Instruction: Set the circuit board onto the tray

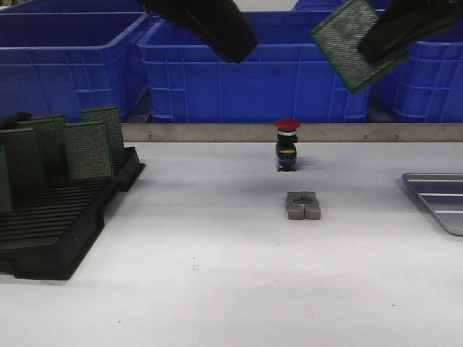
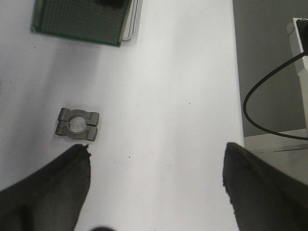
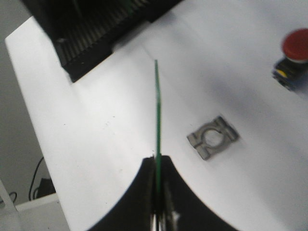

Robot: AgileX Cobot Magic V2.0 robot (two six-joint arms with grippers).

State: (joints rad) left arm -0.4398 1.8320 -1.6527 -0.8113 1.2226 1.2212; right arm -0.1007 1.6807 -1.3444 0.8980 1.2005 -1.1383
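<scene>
The right gripper (image 3: 157,202) pinches the circuit board (image 1: 351,45) by one edge, high and tilted above the table and not yet over the tray (image 1: 441,199) at the right, so it may slip, while the left gripper (image 2: 154,178) hangs wide open

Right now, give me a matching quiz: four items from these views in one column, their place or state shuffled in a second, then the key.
Items:
1. circuit board
2. tray
3. left tool
4. red push button

States:
A. open, holding nothing
B. on the table's right edge, no board visible in it
C. gripped by the right tool, tilted in the air
D. standing behind the grey metal clamp block

Pairs: 1-C, 2-B, 3-A, 4-D
</scene>
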